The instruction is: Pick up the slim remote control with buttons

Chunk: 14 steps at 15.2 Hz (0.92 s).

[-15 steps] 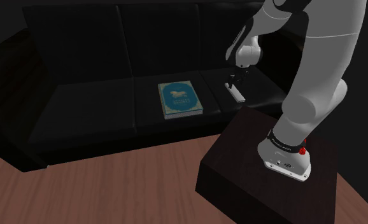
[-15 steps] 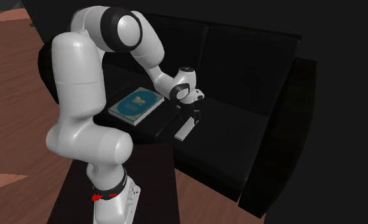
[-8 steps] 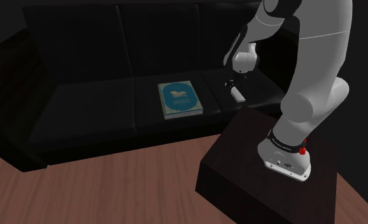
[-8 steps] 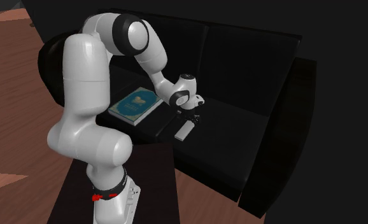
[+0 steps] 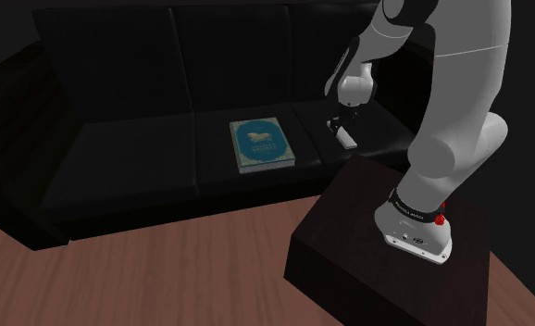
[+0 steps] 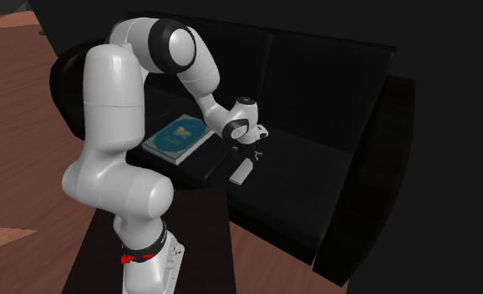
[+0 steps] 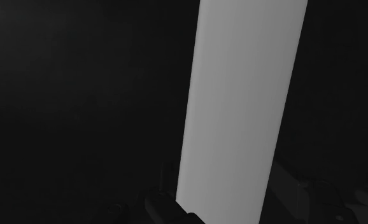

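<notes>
The pale remote [image 5: 346, 138] lies on the sofa [image 5: 118, 162] seat beside the book [image 5: 262, 144]; the gripper [image 6: 250, 158] straddles it, spread, not yet clasping; an off-centre squeeze could twist the slim slab loose.

Plain grey remote [image 7: 240, 108], teal book [image 5: 262, 144], black sofa [image 5: 118, 167].

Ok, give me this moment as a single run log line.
stage: pre-grasp | claw: low over grey remote control, at its backrest end | remote control: flat on black sofa seat, not lifted | teal book: beside it, apart
</notes>
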Available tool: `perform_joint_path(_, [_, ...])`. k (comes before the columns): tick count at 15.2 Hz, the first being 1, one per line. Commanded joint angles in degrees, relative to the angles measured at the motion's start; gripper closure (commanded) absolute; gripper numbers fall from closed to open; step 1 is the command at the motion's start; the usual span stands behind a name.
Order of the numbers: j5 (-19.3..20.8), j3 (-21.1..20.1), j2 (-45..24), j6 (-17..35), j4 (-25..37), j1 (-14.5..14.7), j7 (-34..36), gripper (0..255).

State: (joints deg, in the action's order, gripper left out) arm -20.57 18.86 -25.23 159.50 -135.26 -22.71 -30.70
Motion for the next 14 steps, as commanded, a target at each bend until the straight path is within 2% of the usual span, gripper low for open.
perform_joint_path(1, [0.0, 0.0, 0.0, 0.0, 0.0, 0.0, 0.0, 255])
perform_joint_path(3, [0.0, 0.0, 0.0, 0.0, -0.1, 0.1, 0.1, 255])
perform_joint_path(14, [7.2, 6.0, 8.7, -6.7, -1.7, 4.7, 5.3, 255])
